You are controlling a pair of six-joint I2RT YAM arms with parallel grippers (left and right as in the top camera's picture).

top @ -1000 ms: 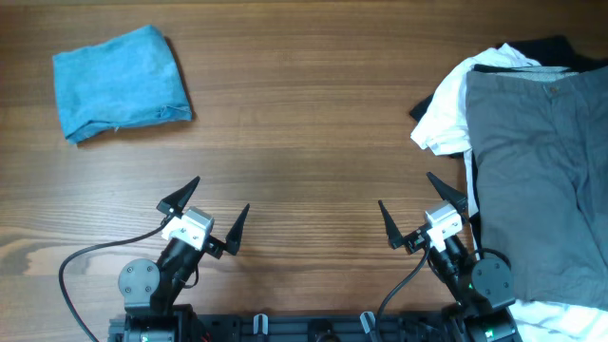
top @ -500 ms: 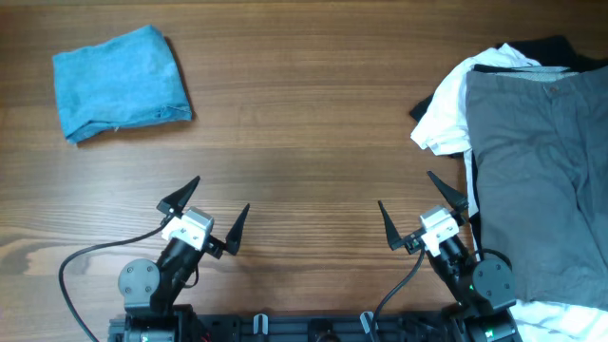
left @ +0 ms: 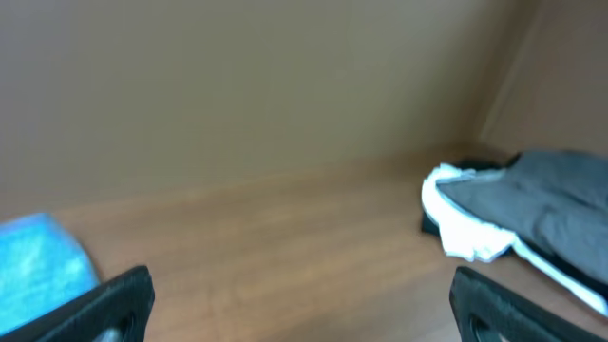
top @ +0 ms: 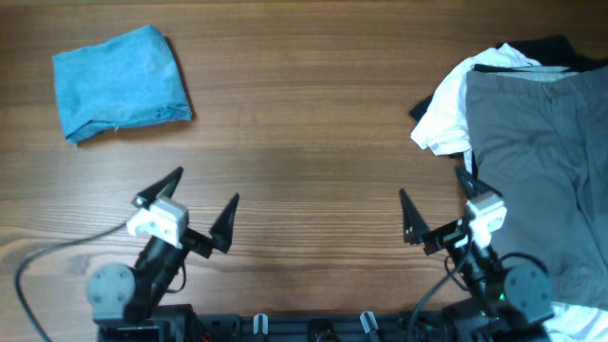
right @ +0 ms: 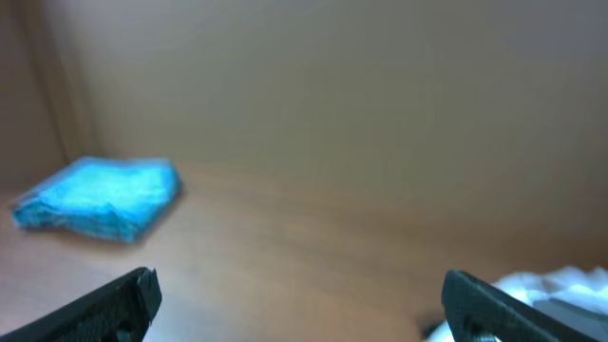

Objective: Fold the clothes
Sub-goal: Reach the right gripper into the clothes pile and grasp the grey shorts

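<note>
Take the grey shorts [top: 537, 161] as your reference. They lie flat on top of the other clothes at the table's [top: 304, 123] right edge. Their long axis runs away from the robot, and the waist button [top: 554, 90] is at the far end.

- **Right gripper** [top: 429, 180]: just beside the shorts' left edge, fingers spread wide and empty. This arm is clearly the nearer one, and the cloth lies to its right.
- **Left gripper** [top: 207, 184]: well apart from the shorts, on the left. It is also spread and holds nothing.
- **White garment** [top: 446, 109]: bunched up and poking out from under the shorts' far-left corner.
- **Black piece** [top: 551, 46]: peeks out beyond the waistband.
- **Light-blue piece** [top: 119, 81]: far left of the shorts, already a neat folded rectangle, so I'd call it done.

The shorts look like a matte woven fabric with shallow wrinkles and should slide on the smooth wood. My call is to pinch the left hem with the right arm. Watch that you don't snag the white layer underneath.
</note>
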